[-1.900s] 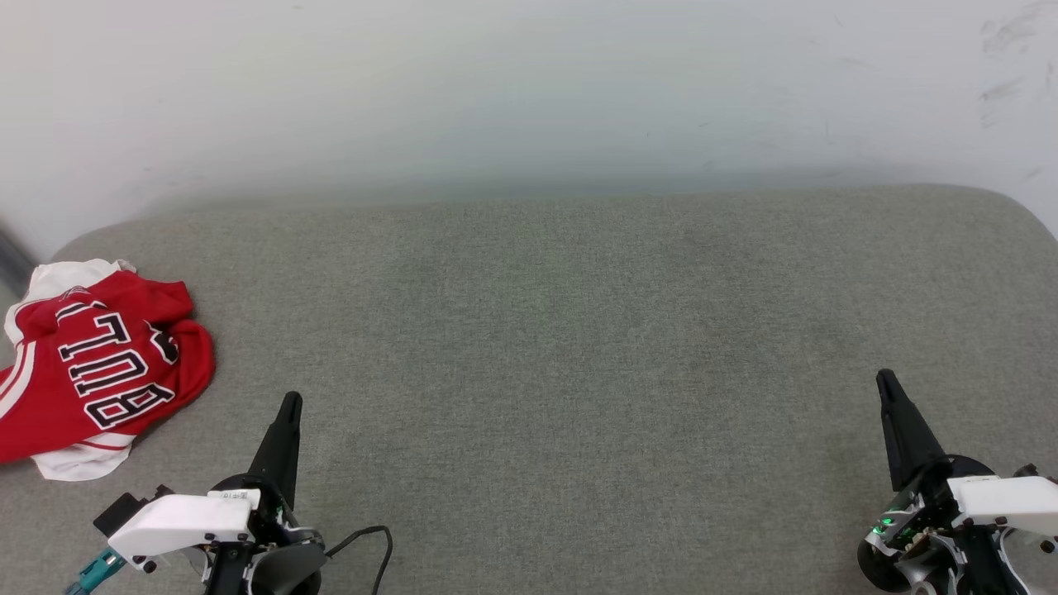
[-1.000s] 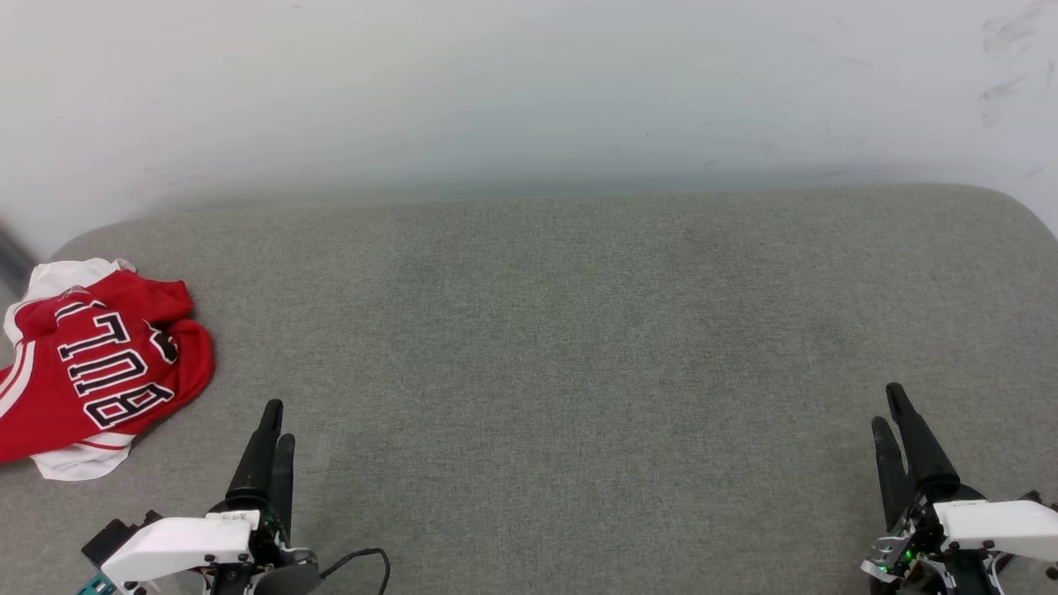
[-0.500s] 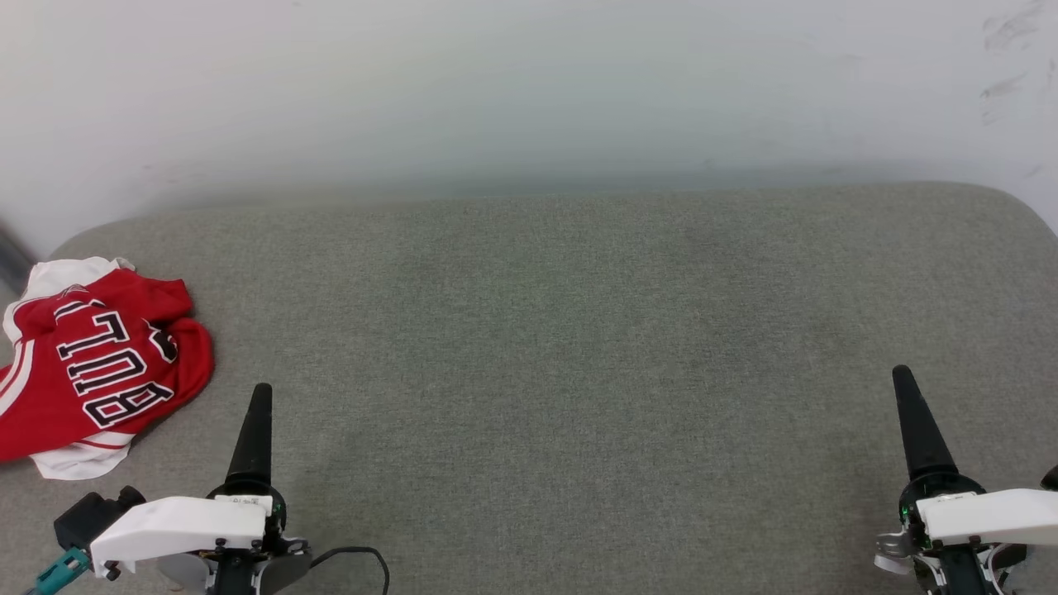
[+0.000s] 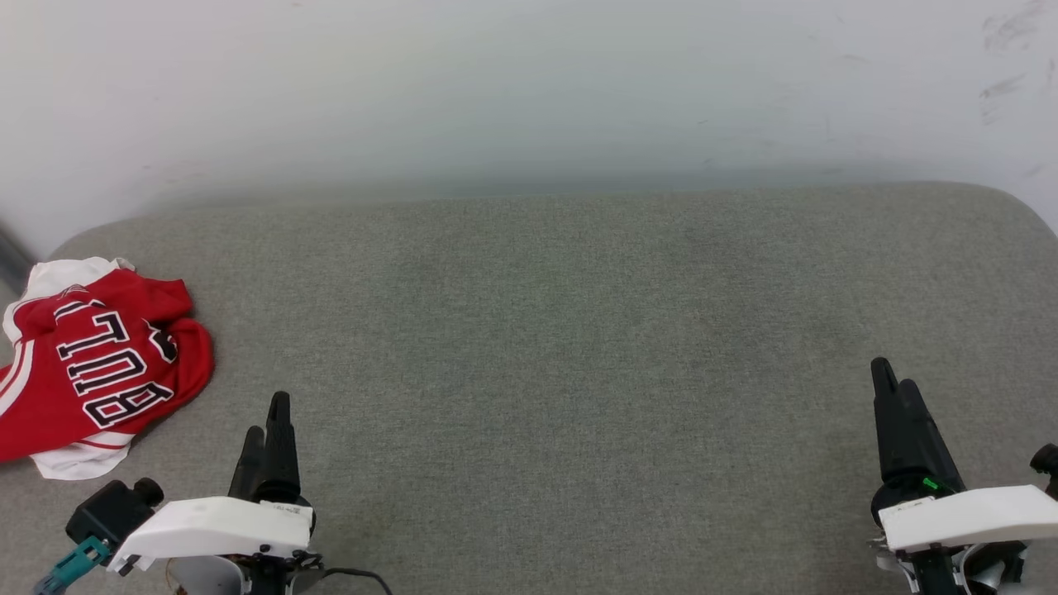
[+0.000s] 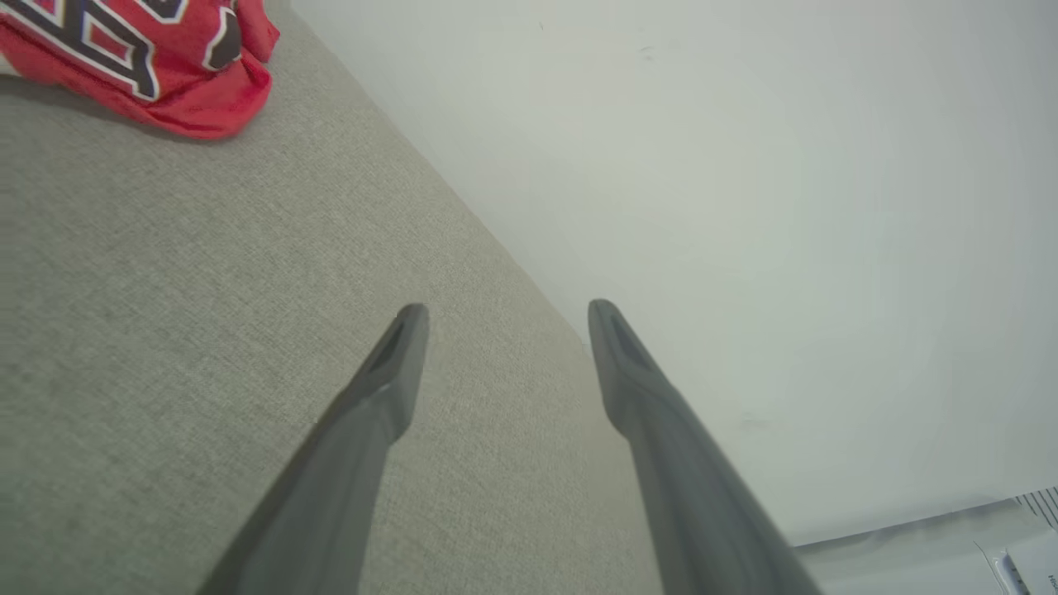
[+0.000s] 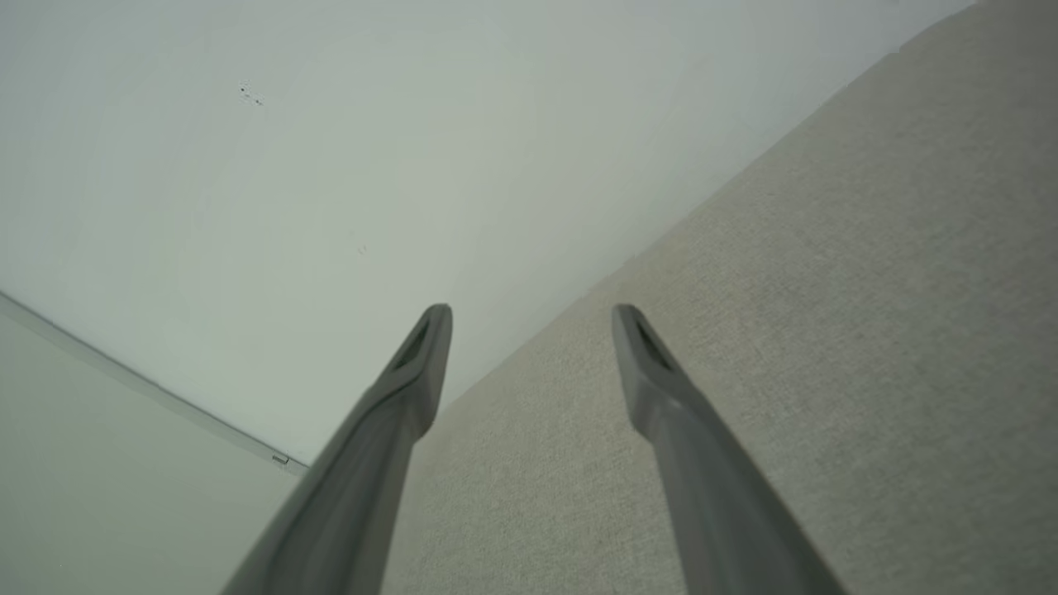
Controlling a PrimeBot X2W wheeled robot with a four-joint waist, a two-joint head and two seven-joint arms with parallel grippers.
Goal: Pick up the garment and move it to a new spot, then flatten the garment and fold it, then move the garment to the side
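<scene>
Left end effector (image 4: 269,413) and right end effector (image 4: 891,373) hang spread and empty, so I reckon nothing's done: the garment (image 4: 91,364) lies crumpled at the left, not yet picked up.

Grey woven-fabric cushion (image 4: 545,347): broad, flat, padded; both far corners rounded; weave even, faint darker patches mid-surface. Garment (image 4: 99,364) directly on it: crumpled heap at left edge, nearer far left corner than near edge. Red body uppermost, white fabric showing at far and near ends of heap, black white-outlined lettering lying sideways. Heap's left part cut off by head view's border.
</scene>
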